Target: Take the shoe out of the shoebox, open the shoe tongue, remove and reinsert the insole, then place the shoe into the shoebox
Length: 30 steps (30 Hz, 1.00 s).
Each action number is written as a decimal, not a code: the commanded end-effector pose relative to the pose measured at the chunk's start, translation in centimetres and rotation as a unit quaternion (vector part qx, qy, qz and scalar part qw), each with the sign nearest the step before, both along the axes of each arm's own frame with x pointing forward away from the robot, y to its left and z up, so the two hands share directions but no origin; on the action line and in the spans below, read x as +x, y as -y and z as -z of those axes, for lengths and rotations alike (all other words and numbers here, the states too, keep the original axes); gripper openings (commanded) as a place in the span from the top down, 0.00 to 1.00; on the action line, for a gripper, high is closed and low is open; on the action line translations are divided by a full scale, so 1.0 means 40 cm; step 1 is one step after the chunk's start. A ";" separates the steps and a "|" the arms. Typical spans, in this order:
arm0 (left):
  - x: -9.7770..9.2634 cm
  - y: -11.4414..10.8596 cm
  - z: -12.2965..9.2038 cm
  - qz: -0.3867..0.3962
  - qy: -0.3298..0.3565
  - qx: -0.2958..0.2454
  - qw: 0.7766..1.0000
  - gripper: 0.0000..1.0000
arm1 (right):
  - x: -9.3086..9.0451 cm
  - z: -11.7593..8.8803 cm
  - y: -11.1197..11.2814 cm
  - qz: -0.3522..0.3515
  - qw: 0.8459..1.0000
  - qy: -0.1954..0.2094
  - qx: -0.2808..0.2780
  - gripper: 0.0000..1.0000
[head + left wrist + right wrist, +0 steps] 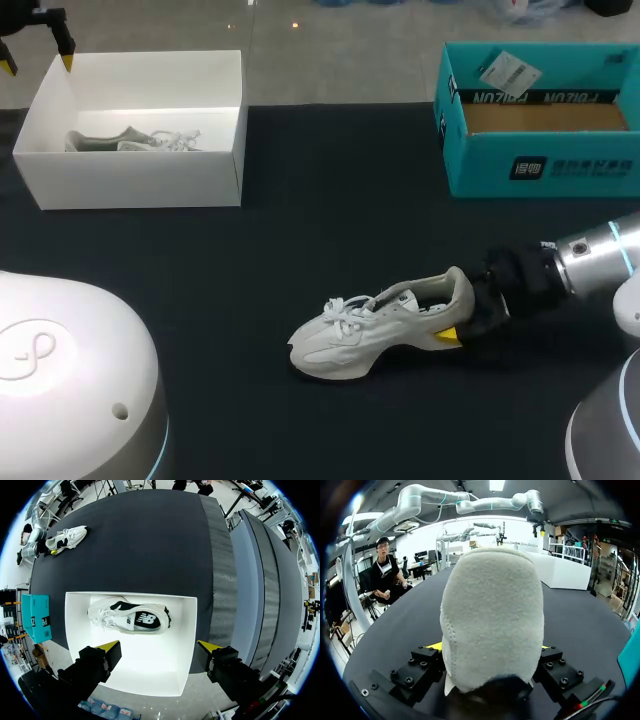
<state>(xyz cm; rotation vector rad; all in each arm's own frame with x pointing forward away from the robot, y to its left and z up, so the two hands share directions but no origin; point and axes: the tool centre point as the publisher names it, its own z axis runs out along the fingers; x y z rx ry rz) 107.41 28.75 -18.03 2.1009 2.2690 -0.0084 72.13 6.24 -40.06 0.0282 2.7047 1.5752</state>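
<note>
A white shoe [370,325] is upright at the black table, toe toward the left. My right gripper [455,315] holds its heel. In the right wrist view the grey heel [492,615] fills the gap between the fingers and touches both, so the right gripper [490,647] is shut on it. The white shoebox [140,180] stands at the far left with a second shoe [130,140] lying inside. My left gripper [38,62] hangs open above the box's far left corner. In its wrist view the left gripper [159,647] looks down on the boxed shoe [130,617].
A teal cardboard box [540,165] stands open at the far right of the table. The black tabletop [330,210] stretches between the two boxes.
</note>
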 end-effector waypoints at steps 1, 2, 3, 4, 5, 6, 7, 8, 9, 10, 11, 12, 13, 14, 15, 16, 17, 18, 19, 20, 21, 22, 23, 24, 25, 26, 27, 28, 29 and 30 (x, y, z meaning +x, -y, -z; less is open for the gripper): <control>-0.003 0.000 -0.001 0.000 0.001 0.001 1.000 0.00 | -0.030 0.013 -0.016 0.060 0.998 0.032 0.000 1.00; -0.003 0.000 -0.001 0.000 0.001 0.001 1.000 0.00 | -0.032 0.017 -0.018 0.066 0.997 0.032 0.000 1.00; -0.003 0.000 -0.001 0.000 0.001 0.001 1.000 0.00 | -0.034 0.018 -0.020 0.072 0.997 0.030 0.002 1.00; -0.003 0.000 -0.001 0.000 0.001 0.001 1.000 0.00 | -0.035 0.020 -0.021 0.077 0.997 0.031 0.004 1.00; -0.003 0.000 -0.001 0.000 0.001 0.001 1.000 0.00 | -0.035 0.021 -0.023 0.085 0.996 0.034 0.004 1.00; -0.003 0.000 -0.001 0.000 0.001 0.001 1.000 0.00 | -0.035 0.022 -0.026 0.089 0.995 0.033 0.007 1.00; -0.003 0.000 -0.001 0.000 0.001 0.001 1.000 0.00 | -0.033 0.022 -0.030 0.096 0.995 0.034 0.008 1.00; -0.003 0.000 -0.001 0.000 0.001 0.001 1.000 0.00 | -0.031 0.024 -0.034 0.098 0.995 0.033 0.010 1.00; -0.003 0.000 -0.001 0.000 0.001 0.001 1.000 0.00 | -0.029 0.025 -0.039 0.098 0.995 0.032 0.016 1.00; -0.003 0.000 -0.001 0.000 0.001 0.001 1.000 0.00 | -0.026 0.026 -0.043 0.098 0.995 0.032 0.015 1.00; -0.003 0.000 -0.001 0.000 0.001 0.001 1.000 0.00 | -0.025 0.026 -0.047 0.098 0.994 0.033 0.015 1.00; -0.003 0.000 -0.001 0.000 0.001 0.001 1.000 0.00 | -0.025 0.027 -0.048 0.098 0.995 0.033 0.015 1.00; -0.003 0.000 -0.001 0.000 0.001 0.001 1.000 0.00 | -0.023 0.028 -0.050 0.095 0.995 0.033 0.015 1.00; -0.003 0.000 -0.001 0.000 0.001 0.001 1.000 0.00 | -0.022 0.031 -0.051 0.093 0.995 0.033 0.013 1.00; -0.003 0.000 -0.001 0.000 0.001 0.001 1.000 0.00 | -0.021 0.034 -0.049 0.092 0.995 0.031 0.013 1.00; -0.003 0.000 -0.001 0.000 0.001 0.001 1.000 0.00 | -0.020 0.036 -0.047 0.091 0.995 0.031 0.012 1.00; -0.003 0.000 -0.001 0.000 0.001 0.001 1.000 0.00 | -0.020 0.038 -0.045 0.089 0.996 0.028 0.012 1.00; -0.003 0.000 -0.001 0.000 0.001 0.001 1.000 0.00 | -0.019 0.039 -0.044 0.086 0.996 0.026 0.013 1.00; -0.003 0.000 -0.001 0.000 0.001 0.001 1.000 0.00 | -0.018 0.041 -0.043 0.084 0.996 0.024 0.013 1.00; -0.003 0.000 -0.001 0.000 0.001 0.001 1.000 0.00 | -0.017 0.042 -0.043 0.079 0.996 0.024 0.013 1.00; -0.003 0.000 -0.001 0.000 0.001 0.001 1.000 0.00 | -0.017 0.043 -0.043 0.076 0.997 0.023 0.013 1.00; -0.003 0.000 -0.001 0.000 0.001 0.001 1.000 0.00 | -0.016 0.044 -0.044 0.075 0.997 0.022 0.012 1.00; -0.003 0.000 -0.001 0.000 0.001 0.001 1.000 0.00 | -0.015 0.045 -0.044 0.069 0.997 0.022 0.011 1.00; -0.003 0.000 -0.001 0.000 0.001 0.001 1.000 0.00 | -0.014 0.047 -0.044 0.066 0.998 0.023 0.010 1.00; -0.003 0.000 -0.001 0.000 0.001 0.001 1.000 0.00 | -0.013 0.048 -0.044 0.063 0.998 0.023 0.009 1.00; -0.003 0.000 -0.001 0.000 0.001 0.001 1.000 0.00 | -0.011 0.048 -0.043 0.061 0.998 0.023 0.008 1.00; -0.003 0.000 -0.001 0.000 0.001 0.001 1.000 0.00 | -0.009 0.048 -0.042 0.059 0.998 0.023 0.008 1.00; -0.003 0.000 -0.001 0.000 0.001 0.001 1.000 0.00 | -0.007 0.048 -0.041 0.058 0.998 0.023 0.008 1.00; -0.003 0.000 -0.001 0.000 0.001 0.001 1.000 0.00 | -0.005 0.047 -0.039 0.058 0.998 0.023 0.008 1.00; -0.003 0.000 -0.001 0.000 0.001 0.001 1.000 0.00 | -0.003 0.047 -0.038 0.058 0.998 0.022 0.008 1.00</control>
